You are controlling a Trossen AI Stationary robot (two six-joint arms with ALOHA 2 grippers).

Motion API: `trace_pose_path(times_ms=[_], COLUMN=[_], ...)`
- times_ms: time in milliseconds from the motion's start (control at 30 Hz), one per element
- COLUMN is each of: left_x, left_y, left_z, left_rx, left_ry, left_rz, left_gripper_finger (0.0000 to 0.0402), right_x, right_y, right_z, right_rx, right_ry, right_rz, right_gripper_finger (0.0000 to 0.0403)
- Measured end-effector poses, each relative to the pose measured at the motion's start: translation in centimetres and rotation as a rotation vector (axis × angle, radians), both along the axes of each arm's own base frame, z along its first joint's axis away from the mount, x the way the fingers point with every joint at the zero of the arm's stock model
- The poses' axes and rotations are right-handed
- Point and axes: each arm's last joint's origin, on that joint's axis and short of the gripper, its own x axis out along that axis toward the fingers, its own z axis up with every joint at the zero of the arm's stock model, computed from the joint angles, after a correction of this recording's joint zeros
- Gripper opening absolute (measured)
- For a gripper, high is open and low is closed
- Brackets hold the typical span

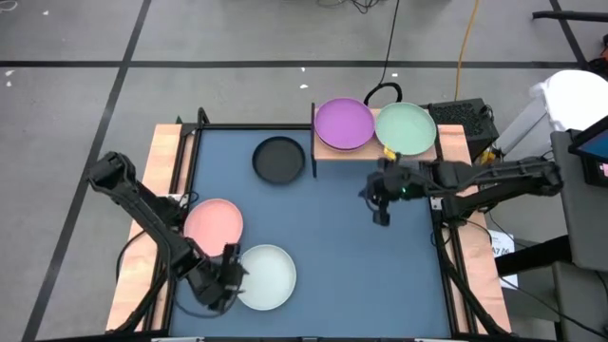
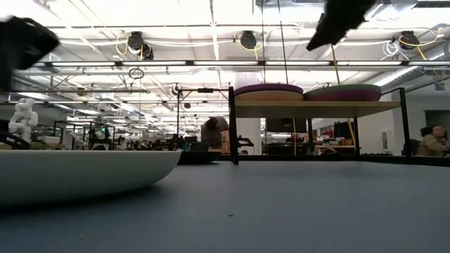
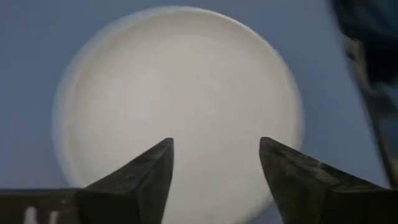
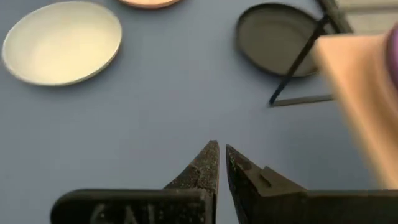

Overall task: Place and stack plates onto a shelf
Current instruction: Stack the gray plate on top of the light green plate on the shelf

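Note:
A whitish plate (image 1: 268, 276) lies flat on the blue table near its front left; it fills the left wrist view (image 3: 180, 106). My left gripper (image 1: 231, 275) hovers open at that plate's left rim. A pink plate (image 1: 213, 224) lies just behind. A dark grey plate (image 1: 278, 159) lies at the back, left of the shelf (image 1: 328, 148). The shelf's board holds a purple plate (image 1: 344, 123) and a pale green plate (image 1: 406, 128). My right gripper (image 1: 380, 211) is shut and empty above the table's middle, in front of the shelf.
Wooden side strips (image 1: 163, 161) edge the blue surface. The shelf stands on thin dark legs (image 2: 232, 126) at the far edge. Open blue surface (image 1: 351, 275) lies between the two grippers. Cables and a black box (image 1: 461, 114) lie behind the shelf.

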Motion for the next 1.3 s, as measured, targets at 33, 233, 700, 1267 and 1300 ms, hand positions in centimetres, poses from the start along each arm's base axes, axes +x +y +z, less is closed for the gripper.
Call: trace_pose_path(times_ms=[33,233,700,1267,1300], left_x=[-0.2,-0.7,-0.4,-0.6,-0.7], left_y=[-0.4,-2.3,-3.3,-3.3,-3.2], left_z=[-0.1,-0.9,-4.0,-4.5,-4.6], left_rx=[-0.005,-0.011,0.068,0.160,0.171], left_ry=[0.007,-0.013,0.061,0.068,0.074], left_rz=[-0.050,-0.180,-0.233,-0.372,-0.376], left_gripper_finger=[0.0250,0.0240,0.0187,0.0183,0.0179], right_x=[-0.2,-1.2,-2.1,-2.2,-2.2], right_y=[0.3,1.5,3.2,4.1,4.2], right_z=[-0.6,-3.9,-8.6,-9.3,-9.3], right_rx=[0.008,0.058,0.084,0.120,0.130], right_ry=[-0.002,-0.025,-0.100,-0.146,-0.150], right_rz=[0.006,0.021,0.108,0.139,0.137], right_gripper_finger=[0.0016,0.0016,0.0016,0.0015,0.0015])
